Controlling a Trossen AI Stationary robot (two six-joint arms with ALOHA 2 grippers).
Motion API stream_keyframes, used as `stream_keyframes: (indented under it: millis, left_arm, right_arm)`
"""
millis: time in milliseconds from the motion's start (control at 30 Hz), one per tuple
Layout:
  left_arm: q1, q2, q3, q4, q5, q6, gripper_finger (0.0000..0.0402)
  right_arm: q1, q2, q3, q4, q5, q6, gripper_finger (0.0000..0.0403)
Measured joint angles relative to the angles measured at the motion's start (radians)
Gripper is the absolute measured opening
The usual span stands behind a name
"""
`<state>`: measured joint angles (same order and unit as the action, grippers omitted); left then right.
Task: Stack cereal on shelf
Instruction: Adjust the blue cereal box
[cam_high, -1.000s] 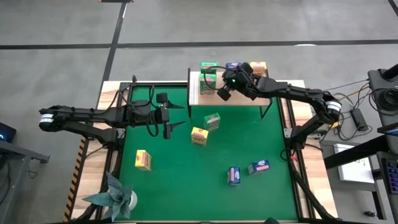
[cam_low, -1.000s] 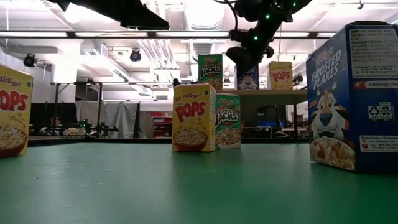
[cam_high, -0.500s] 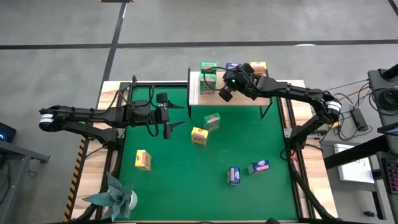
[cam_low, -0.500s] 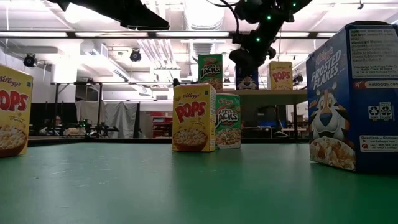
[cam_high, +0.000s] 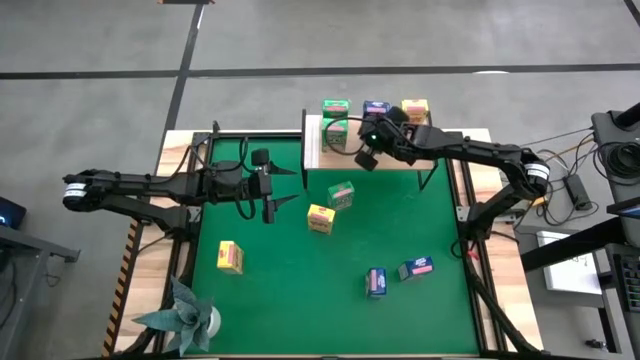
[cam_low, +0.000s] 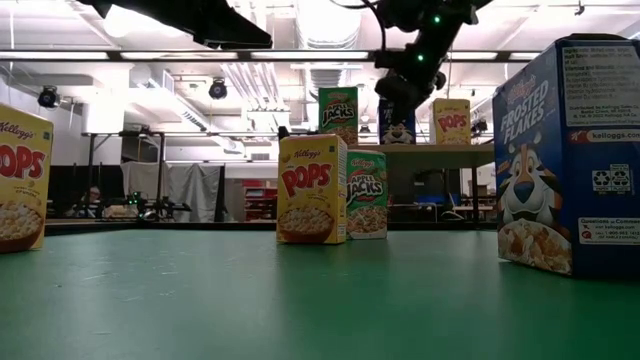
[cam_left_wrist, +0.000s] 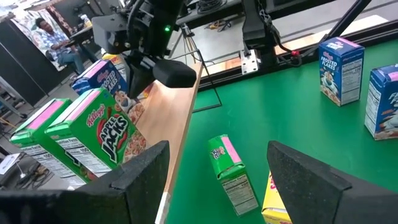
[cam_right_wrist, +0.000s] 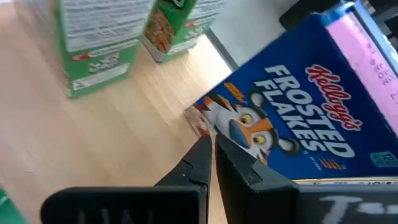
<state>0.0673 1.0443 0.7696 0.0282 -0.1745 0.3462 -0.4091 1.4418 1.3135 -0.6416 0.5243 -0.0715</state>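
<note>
From above, the right gripper hung over the shelf, fingers pressed together and empty, beside the blue cereal box. The left gripper waited wide over the green mat. In the right wrist view, the closed fingertips pointed at that blue box on the shelf.

R arm extended, jaws closed; L arm mid-air, jaws apart.
</note>
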Motion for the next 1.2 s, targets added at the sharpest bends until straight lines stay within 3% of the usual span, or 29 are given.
stream_keyframes:
  millis: [467,667,1200]
  left_arm:
    - [0.0,0.0,0.0,0.001,0.0,-0.015,0.0254]
    - [0.0,0.0,0.0,0.001,0.0,-0.015,0.0254]
    - [0.0,0.0,0.0,0.001,0.0,-0.015,0.0254]
  right_arm:
    - [-0.076,0.0,-0.004,0.003,-0.003,-0.042,0.0012]
    - [-0.076,0.012,-0.006,0.026,-0.083,-0.018,0.0012]
    - [-0.076,0.072,-0.008,0.056,-0.027,-0.072,0.0012]
